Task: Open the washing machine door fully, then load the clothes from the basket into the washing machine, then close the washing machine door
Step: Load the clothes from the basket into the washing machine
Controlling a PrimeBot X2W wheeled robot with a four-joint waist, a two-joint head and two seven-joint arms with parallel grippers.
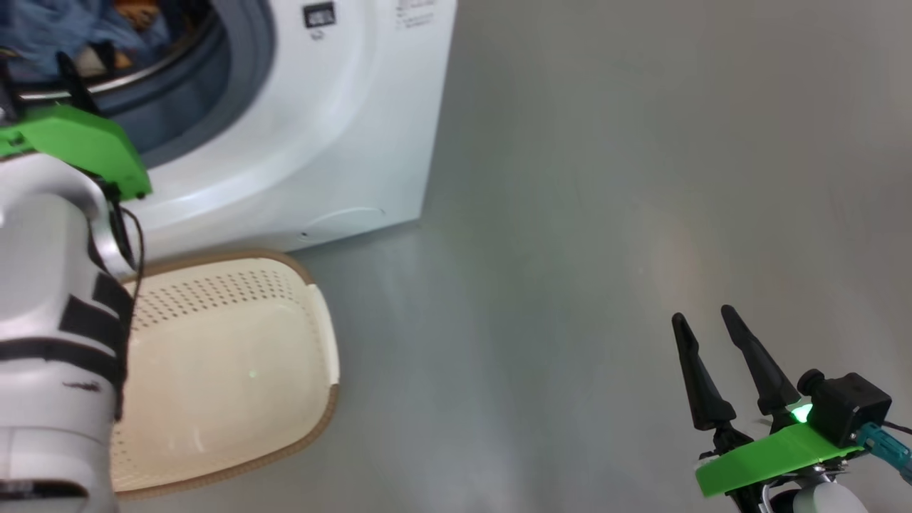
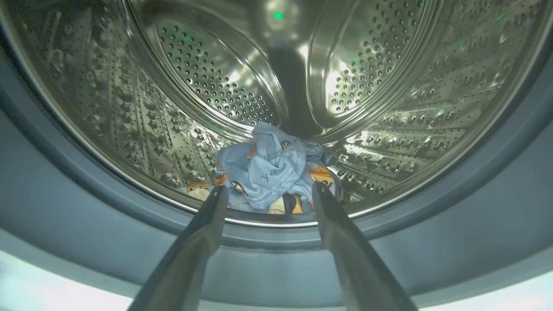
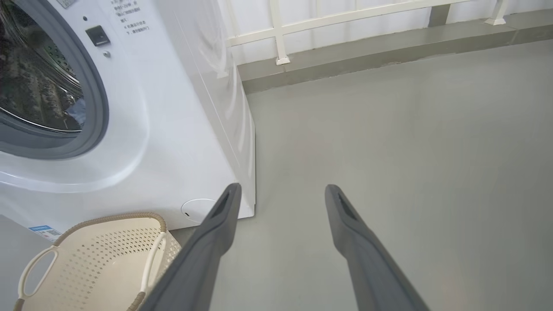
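The white washing machine [image 1: 342, 128] stands with its mouth uncovered; its door is out of view. The light blue printed clothes [image 2: 272, 170] lie bunched at the bottom of the steel drum [image 2: 216, 77], just beyond the grey-blue gasket [image 2: 65, 207]. My left gripper [image 2: 268, 192] is at the drum's mouth, open, its fingers apart in front of the clothes with nothing between them. The cream perforated basket [image 1: 228, 370] sits on the floor before the machine with nothing inside. My right gripper [image 1: 705, 324] hangs open over bare floor to the right, away from the machine.
Grey floor [image 1: 605, 214] spreads to the right of the machine. A raised ledge with a white railing [image 3: 345, 19] runs along the far wall. My left forearm [image 1: 50, 320] covers the basket's left side. The machine's round base cover [image 3: 196, 209] is near the basket.
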